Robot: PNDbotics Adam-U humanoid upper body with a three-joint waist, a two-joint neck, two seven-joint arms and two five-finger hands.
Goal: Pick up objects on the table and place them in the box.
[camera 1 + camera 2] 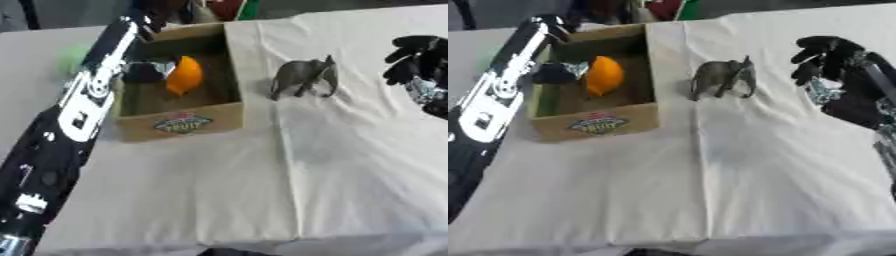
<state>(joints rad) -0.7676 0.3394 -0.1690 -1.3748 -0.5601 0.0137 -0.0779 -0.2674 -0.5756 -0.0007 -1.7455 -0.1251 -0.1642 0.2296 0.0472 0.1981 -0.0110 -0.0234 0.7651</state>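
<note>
The left robot hand (557, 73) hangs open at the edge of the box (597, 122), near an orange object (604, 75). The right robot hand (826, 57) hangs released, right of the elephant (724, 76) on the worktop (710, 175).

The box (182, 123) looks like matt brown cardboard with a printed label on its front wall, and the table (710, 190) is covered in soft off-white cloth with a few creases. The orange object (185, 75) in the box has a smooth, slightly shiny skin, while the grey elephant (304, 76) looks like dull moulded plastic. The left arm (83, 107) has glossy black and white hard shells, and the right hand (824, 57) is matt black.
</note>
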